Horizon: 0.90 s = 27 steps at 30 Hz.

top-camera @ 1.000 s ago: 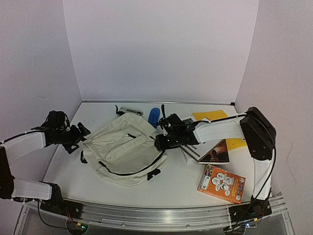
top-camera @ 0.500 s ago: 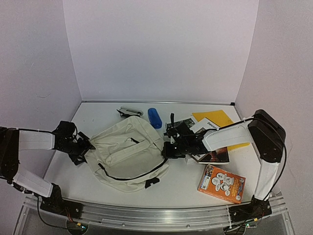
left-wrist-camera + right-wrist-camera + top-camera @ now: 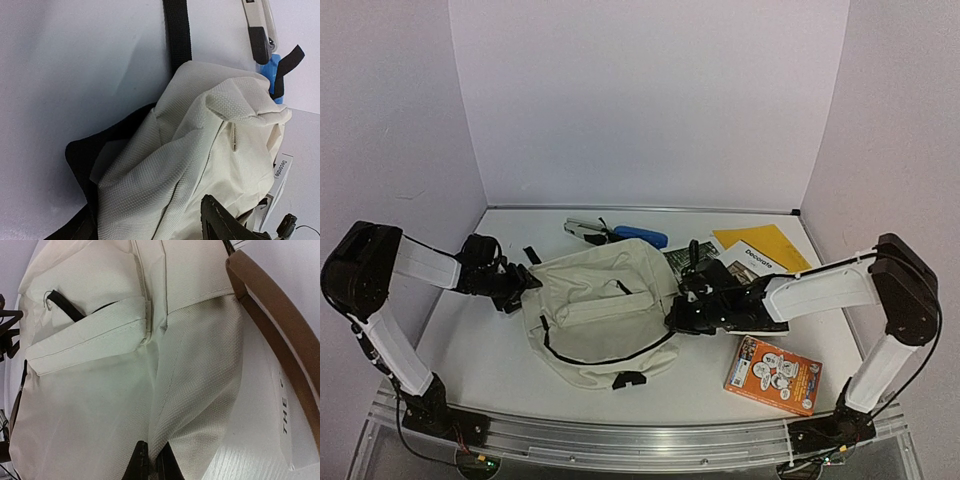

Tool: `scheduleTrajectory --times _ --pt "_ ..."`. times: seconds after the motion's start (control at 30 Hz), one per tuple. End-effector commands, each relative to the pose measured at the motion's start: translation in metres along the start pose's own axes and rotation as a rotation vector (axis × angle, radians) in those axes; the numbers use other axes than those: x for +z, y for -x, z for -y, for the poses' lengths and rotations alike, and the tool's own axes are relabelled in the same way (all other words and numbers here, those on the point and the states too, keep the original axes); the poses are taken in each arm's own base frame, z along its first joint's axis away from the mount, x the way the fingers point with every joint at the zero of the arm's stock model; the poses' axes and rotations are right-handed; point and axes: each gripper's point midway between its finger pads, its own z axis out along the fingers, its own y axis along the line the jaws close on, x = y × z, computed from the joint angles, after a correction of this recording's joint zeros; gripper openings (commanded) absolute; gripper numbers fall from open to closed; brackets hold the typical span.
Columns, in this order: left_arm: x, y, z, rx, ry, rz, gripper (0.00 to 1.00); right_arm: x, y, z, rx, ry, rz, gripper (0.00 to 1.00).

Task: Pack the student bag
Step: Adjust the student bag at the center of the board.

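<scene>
The student bag, cream fabric with black zippers and straps, lies flat mid-table. My right gripper is at its right edge, shut on a raised fold of the cream fabric; both dark fingertips pinch that fold. My left gripper is at the bag's left edge by a black strap. Its wrist view shows bunched bag fabric and dark lining. Both black fingers show, set apart, so it is part open.
A blue case and a grey-and-white stapler-like tool lie behind the bag. Right of it are a yellow folder, a white book and an orange book. A brown-edged book lies beside the pinched fold.
The bag has shifted right and nearer the front, and both arms have moved right with it. My right gripper has shut on the bag's fabric. The blue case has turned to lie sideways.
</scene>
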Motion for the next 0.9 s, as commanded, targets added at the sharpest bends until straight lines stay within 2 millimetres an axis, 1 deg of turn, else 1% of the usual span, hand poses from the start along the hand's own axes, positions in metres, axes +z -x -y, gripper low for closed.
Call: scheduleTrajectory --times 0.0,0.03,0.07,0.1,0.13,0.2,0.23,0.27,0.3,0.37,0.4,0.43,0.47,0.5,0.57,0.6,0.63,0.67,0.7,0.73,0.77,0.8,0.83,0.87 --pt "0.001 0.011 0.050 0.078 -0.154 0.012 0.65 -0.031 0.021 -0.024 0.019 0.063 0.097 0.23" --pt "0.000 0.012 0.049 0.079 -0.151 0.016 0.66 -0.035 0.024 -0.025 0.014 0.065 0.110 0.30" --pt "-0.003 0.012 0.047 0.086 -0.134 0.025 0.66 -0.043 0.032 -0.026 0.001 0.058 0.142 0.41" --pt "-0.005 0.012 0.044 0.092 -0.116 0.032 0.68 -0.054 0.042 -0.026 -0.009 0.040 0.184 0.52" --pt "-0.010 0.011 0.043 0.097 -0.107 0.043 0.69 -0.066 0.052 -0.027 -0.025 0.025 0.218 0.59" --pt "-0.015 0.010 0.037 0.100 -0.080 0.057 0.71 -0.079 0.063 -0.030 -0.046 0.012 0.259 0.64" --pt "-0.018 0.007 0.031 0.101 -0.061 0.061 0.72 -0.089 0.072 -0.032 -0.055 0.003 0.290 0.68" --pt "-0.023 0.004 0.027 0.106 -0.047 0.065 0.73 -0.100 0.082 -0.038 -0.072 0.004 0.318 0.71" --pt "-0.030 0.002 0.025 0.112 -0.042 0.074 0.74 -0.110 0.093 -0.051 -0.098 0.023 0.345 0.73" --pt "-0.036 -0.003 0.018 0.108 -0.025 0.079 0.76 -0.117 0.102 -0.064 -0.117 0.046 0.359 0.73" --pt "-0.040 -0.003 0.019 0.111 -0.029 0.089 0.76 -0.119 0.106 -0.071 -0.125 0.060 0.365 0.73" --pt "-0.046 -0.005 0.018 0.113 -0.031 0.103 0.77 -0.119 0.108 -0.080 -0.136 0.072 0.365 0.72" --pt "-0.049 -0.010 0.012 0.105 -0.014 0.097 0.77 -0.119 0.111 -0.091 -0.142 0.090 0.368 0.71" --pt "-0.051 -0.011 0.010 0.103 -0.010 0.098 0.78 -0.112 0.108 -0.096 -0.150 0.091 0.356 0.70" --pt "-0.058 -0.019 0.002 0.093 0.004 0.098 0.80 -0.096 0.097 -0.120 -0.181 0.117 0.321 0.66" --pt "-0.061 -0.020 0.002 0.091 -0.002 0.100 0.80 -0.093 0.096 -0.130 -0.190 0.131 0.316 0.65" --pt "-0.062 -0.024 0.000 0.084 -0.006 0.094 0.81 -0.078 0.085 -0.139 -0.210 0.131 0.288 0.63" --pt "-0.062 -0.028 -0.003 0.076 -0.007 0.086 0.81 -0.073 0.081 -0.146 -0.220 0.138 0.278 0.61" --pt "-0.063 -0.031 -0.003 0.071 -0.022 0.081 0.81 -0.060 0.073 -0.156 -0.237 0.145 0.255 0.59" --pt "-0.061 -0.035 -0.005 0.064 -0.031 0.070 0.81 -0.051 0.062 -0.168 -0.256 0.160 0.233 0.57" --pt "-0.060 -0.037 -0.005 0.060 -0.040 0.061 0.80 -0.044 0.056 -0.180 -0.271 0.181 0.219 0.56" --pt "-0.059 -0.039 -0.006 0.059 -0.042 0.054 0.80 -0.035 0.049 -0.188 -0.286 0.192 0.204 0.55" --pt "-0.057 -0.042 -0.007 0.058 -0.046 0.038 0.80 -0.031 0.041 -0.196 -0.302 0.203 0.192 0.54" --pt "-0.055 -0.041 -0.001 0.074 -0.073 0.030 0.80 -0.019 0.029 -0.208 -0.330 0.215 0.172 0.53"
